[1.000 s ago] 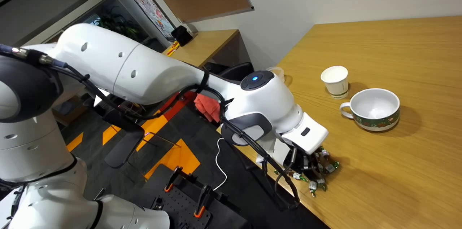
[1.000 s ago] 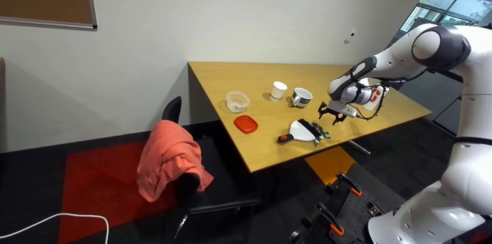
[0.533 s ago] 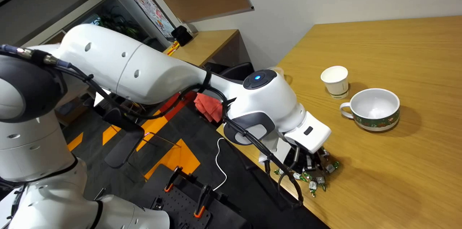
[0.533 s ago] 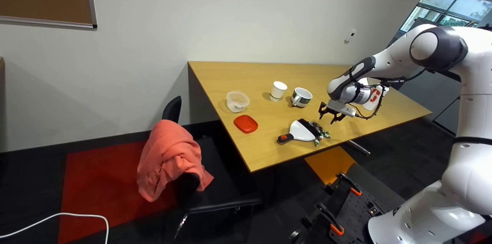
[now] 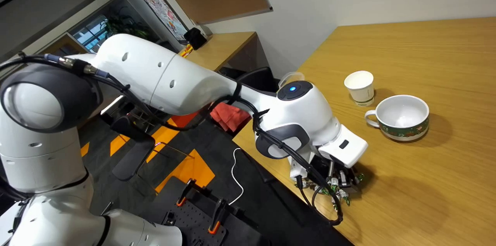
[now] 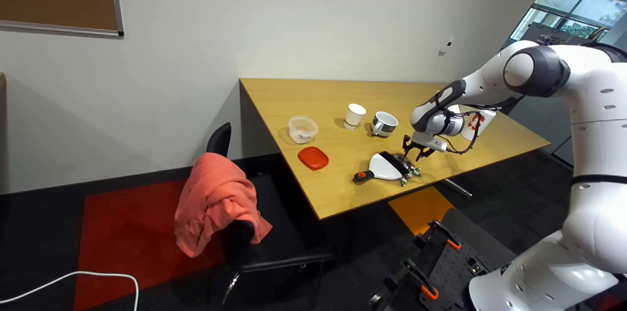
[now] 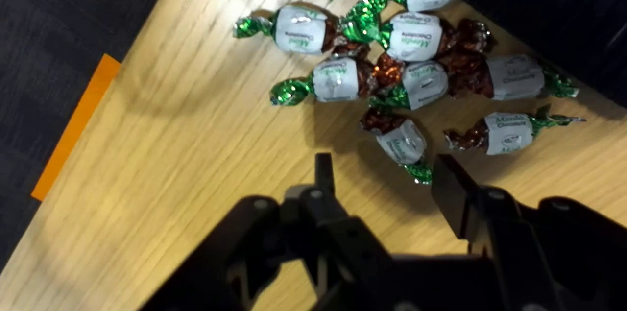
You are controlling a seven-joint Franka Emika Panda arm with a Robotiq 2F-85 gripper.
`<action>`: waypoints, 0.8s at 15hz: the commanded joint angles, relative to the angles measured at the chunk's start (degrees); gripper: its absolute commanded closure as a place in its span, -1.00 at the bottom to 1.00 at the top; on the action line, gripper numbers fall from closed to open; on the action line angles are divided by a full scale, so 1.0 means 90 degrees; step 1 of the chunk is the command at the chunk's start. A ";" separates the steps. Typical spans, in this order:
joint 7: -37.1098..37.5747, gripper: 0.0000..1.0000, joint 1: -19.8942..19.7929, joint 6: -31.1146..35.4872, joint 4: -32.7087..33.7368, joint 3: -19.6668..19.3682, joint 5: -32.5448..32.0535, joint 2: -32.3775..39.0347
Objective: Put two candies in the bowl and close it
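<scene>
Several small candies (image 7: 402,143) with white, green and brown wrappers lie in a loose pile on the table; they also show in an exterior view (image 6: 414,173). My gripper (image 7: 384,160) is open and empty, low over the pile's near side. One candy lies ahead of and between the fingertips, its green end close to the right finger; I cannot tell if they touch. In an exterior view the gripper (image 6: 412,156) is beside the pile. No black bowl shows. A clear plastic container (image 6: 302,130) stands uncovered, with a flat red lid (image 6: 313,158) on the table near it.
A white scraper-like tool (image 6: 384,168) with a black front and dark handle lies against the candies; its black part (image 7: 539,17) fills the wrist view's top right corner. A white cup (image 5: 359,87) and a green-banded white mug (image 5: 403,116) stand behind. The table edge is close to the pile.
The arm has moved forward and lower, bringing the gripper in beside the candy pile. The candies, container and lid have not visibly moved.
</scene>
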 commanded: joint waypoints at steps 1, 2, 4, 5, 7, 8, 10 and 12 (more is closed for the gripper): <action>-0.0158 -0.10 -0.0152 -0.0280 0.0480 0.0110 0.0168 0.0334; -0.0182 -0.10 -0.0194 -0.0286 0.0556 0.0154 0.0194 0.0396; -0.0231 -0.11 -0.0294 -0.0319 0.0682 0.0252 0.0253 0.0503; -0.0249 -0.13 -0.0334 -0.0335 0.0726 0.0299 0.0285 0.0536; -0.0266 -0.13 -0.0390 -0.0374 0.0822 0.0372 0.0324 0.0600; -0.0267 -0.12 -0.0404 -0.0399 0.0856 0.0384 0.0324 0.0613; -0.0250 0.38 -0.0411 -0.0501 0.0918 0.0391 0.0319 0.0617; -0.0213 0.57 -0.0383 -0.0551 0.0949 0.0367 0.0302 0.0620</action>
